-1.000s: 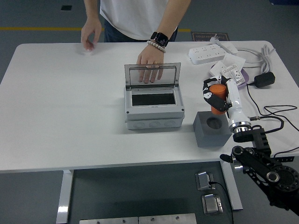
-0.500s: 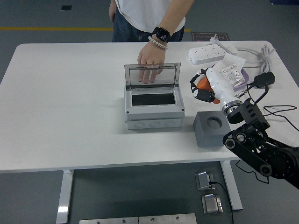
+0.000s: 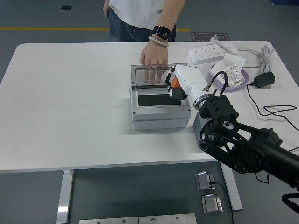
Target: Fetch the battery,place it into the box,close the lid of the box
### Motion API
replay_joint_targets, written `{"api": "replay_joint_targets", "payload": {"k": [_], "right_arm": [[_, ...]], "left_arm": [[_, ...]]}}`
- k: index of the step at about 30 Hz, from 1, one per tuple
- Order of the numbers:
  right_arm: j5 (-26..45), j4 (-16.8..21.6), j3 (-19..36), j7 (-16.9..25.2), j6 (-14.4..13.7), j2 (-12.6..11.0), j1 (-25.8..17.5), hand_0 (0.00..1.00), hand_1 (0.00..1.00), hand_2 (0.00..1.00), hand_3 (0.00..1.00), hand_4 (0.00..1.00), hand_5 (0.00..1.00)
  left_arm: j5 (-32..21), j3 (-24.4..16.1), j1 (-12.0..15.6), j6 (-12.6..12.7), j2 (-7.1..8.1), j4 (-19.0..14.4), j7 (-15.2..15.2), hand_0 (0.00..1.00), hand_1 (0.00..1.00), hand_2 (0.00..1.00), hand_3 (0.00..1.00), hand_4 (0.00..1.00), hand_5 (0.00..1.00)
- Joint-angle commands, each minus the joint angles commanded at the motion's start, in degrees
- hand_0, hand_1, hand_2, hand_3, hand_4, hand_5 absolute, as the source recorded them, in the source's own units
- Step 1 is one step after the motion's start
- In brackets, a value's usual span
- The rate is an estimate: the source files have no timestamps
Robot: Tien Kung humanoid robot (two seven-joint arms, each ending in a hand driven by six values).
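Note:
The grey box (image 3: 161, 114) stands at the table's middle with its clear lid (image 3: 154, 77) upright and its dark inside showing. My right hand (image 3: 175, 86) is shut on the orange battery (image 3: 174, 82) and holds it over the box's right rim, next to the lid. A person's hand (image 3: 152, 60) rests flat behind the lid. The grey block (image 3: 198, 123) with the battery's socket sits right of the box, mostly hidden by my arm. My left arm is out of view.
A white power strip (image 3: 208, 53), a small packet (image 3: 232, 72), a black adapter (image 3: 264, 79) and cables (image 3: 275, 112) lie at the table's back right. The person stands at the far edge.
My right hand has lifted the battery from the grey block and carried it left to the box's right rim. The box has shifted slightly right. The person's other hand has left the table.

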Motion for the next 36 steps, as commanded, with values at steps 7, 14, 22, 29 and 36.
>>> {"api": "replay_joint_targets", "payload": {"k": [7, 14, 22, 29, 36], "right_arm": [[0.8, -2.8, -2.3, 0.2, 0.1, 3.5, 2.3, 0.106, 0.221, 0.25, 0.241, 0.002, 0.002], [1.5, -5.3, -3.0, 0.8, -0.5, 5.0, 3.9, 0.106, 0.221, 0.25, 0.242, 0.002, 0.002], [2.6, -7.8, -5.3, 1.7, -1.2, 6.3, 5.2, 0.106, 0.222, 0.25, 0.242, 0.002, 0.002], [3.0, -9.3, -6.0, 2.2, -1.6, 6.8, 5.5, 0.108, 0.223, 0.25, 0.244, 0.002, 0.002], [3.0, -9.7, -5.1, 3.4, -0.9, 6.8, 5.3, 0.219, 0.272, 0.275, 0.272, 0.054, 0.002]], "left_arm": [[0.0, 0.2, -0.2, -0.2, 0.06, 0.0, 0.1, 0.391, 0.587, 0.525, 0.498, 0.002, 0.002], [0.1, 0.4, -0.4, -0.3, 0.2, 0.0, 0.1, 0.39, 0.588, 0.526, 0.499, 0.002, 0.002], [0.1, 0.5, -0.7, -0.4, 0.27, 0.0, 0.2, 0.391, 0.59, 0.528, 0.5, 0.002, 0.002], [0.1, 0.7, -0.8, -0.3, 0.25, 0.0, 0.2, 0.391, 0.59, 0.529, 0.5, 0.002, 0.002], [0.2, 0.6, -0.8, -0.3, 0.26, 0.0, 0.1, 0.392, 0.591, 0.53, 0.502, 0.002, 0.002]]}}
